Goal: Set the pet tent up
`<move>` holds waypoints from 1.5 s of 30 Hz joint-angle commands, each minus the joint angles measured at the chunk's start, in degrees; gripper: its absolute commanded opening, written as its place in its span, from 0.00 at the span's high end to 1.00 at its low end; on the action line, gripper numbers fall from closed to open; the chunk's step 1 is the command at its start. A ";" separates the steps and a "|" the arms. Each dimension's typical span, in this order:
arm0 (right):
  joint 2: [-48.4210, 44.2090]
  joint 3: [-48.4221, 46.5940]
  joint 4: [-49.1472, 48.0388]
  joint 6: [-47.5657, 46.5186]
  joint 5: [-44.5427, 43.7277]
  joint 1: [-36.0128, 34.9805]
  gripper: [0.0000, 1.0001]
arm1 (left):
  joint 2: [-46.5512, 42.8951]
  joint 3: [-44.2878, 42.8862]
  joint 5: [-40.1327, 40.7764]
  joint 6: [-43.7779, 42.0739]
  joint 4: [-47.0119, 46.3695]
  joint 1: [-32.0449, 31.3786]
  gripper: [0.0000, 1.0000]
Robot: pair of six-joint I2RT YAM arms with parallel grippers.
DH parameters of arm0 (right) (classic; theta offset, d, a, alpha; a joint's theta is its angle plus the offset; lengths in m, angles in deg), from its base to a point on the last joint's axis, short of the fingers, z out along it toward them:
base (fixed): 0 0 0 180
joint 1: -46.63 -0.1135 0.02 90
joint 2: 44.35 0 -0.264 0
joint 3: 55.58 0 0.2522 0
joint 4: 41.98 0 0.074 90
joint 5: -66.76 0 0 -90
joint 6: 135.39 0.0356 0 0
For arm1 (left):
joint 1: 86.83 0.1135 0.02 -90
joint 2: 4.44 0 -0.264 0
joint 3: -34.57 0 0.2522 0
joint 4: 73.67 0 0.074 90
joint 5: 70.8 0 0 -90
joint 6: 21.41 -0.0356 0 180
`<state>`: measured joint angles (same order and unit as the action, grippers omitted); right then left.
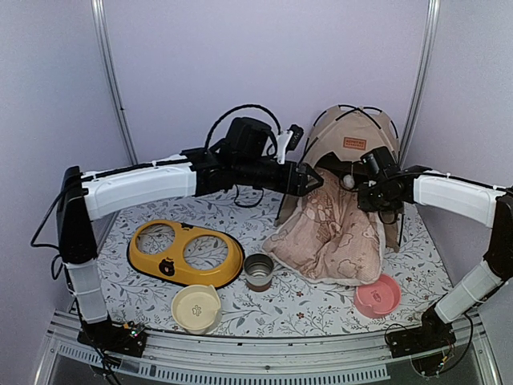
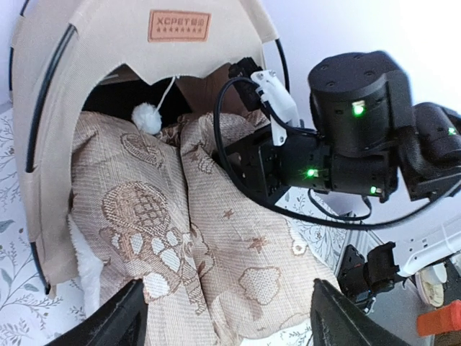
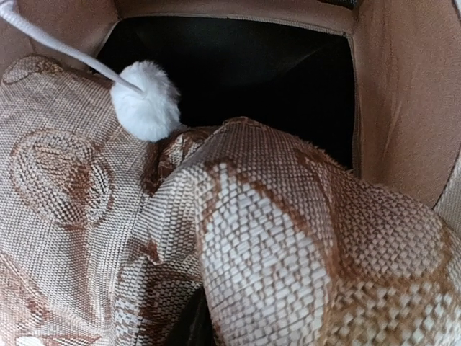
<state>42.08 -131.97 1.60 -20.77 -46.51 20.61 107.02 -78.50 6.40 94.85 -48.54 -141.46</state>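
The pet tent (image 1: 353,132) stands upright at the back right, tan with black poles and a brown label (image 2: 178,26). A patterned pinkish cushion (image 1: 329,237) lies half in its doorway and spills forward onto the mat. The white pom-pom (image 3: 148,99) hangs on its string at the dark opening, resting against the cushion. My left gripper (image 2: 230,321) is open, its fingers (image 2: 122,317) spread wide well above the cushion with nothing pinched. My right gripper (image 1: 358,191) is at the doorway's right side, against the cushion. A fold of fabric fills the right wrist view and hides its fingers.
A yellow two-hole bowl stand (image 1: 186,253) lies front left, with a metal cup (image 1: 258,271) beside it and a cream bowl (image 1: 196,309) in front. A pink bowl (image 1: 377,297) sits front right, below the cushion. White walls close in the back and sides.
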 commanded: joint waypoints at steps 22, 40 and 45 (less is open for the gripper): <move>-14.04 1.25 8.56 1.45 8.77 -1.41 0.01 | 0.67 14.67 14.64 -7.61 6.19 -3.38 0.21; -21.92 3.12 18.58 4.77 11.96 -0.26 0.01 | -1.87 20.61 15.31 -8.73 5.14 -2.07 0.18; -26.12 8.23 18.36 7.69 18.31 -1.21 0.01 | -1.92 21.86 12.93 -8.69 3.87 -1.58 0.17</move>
<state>19.64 -127.25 18.32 -15.94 -33.92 20.06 107.00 -57.76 21.13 86.90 -43.25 -143.82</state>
